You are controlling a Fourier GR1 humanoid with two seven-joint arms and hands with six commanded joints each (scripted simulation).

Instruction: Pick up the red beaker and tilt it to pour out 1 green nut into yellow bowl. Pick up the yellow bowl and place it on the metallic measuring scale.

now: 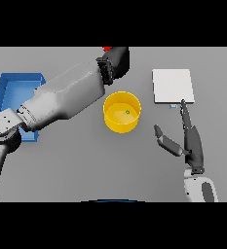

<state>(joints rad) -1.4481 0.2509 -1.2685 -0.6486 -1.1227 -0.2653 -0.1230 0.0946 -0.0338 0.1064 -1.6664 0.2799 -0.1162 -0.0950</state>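
The yellow bowl [121, 113] stands at the table's middle with one small green nut [127, 112] inside it. Beyond the bowl, my left hand [118, 60] reaches to the far edge of the view, and only a sliver of the red beaker [106, 49] shows above it. The hand hides the rest, so its hold is unclear. My right hand [189, 141] hovers open to the right of the bowl, fingers straight and pointing toward the metallic measuring scale [172, 86], thumb spread toward the bowl. The scale lies flat at the back right.
A blue tray [12, 87] sits at the left, partly behind my left arm [61, 99], which crosses the table diagonally from lower left to the far middle.
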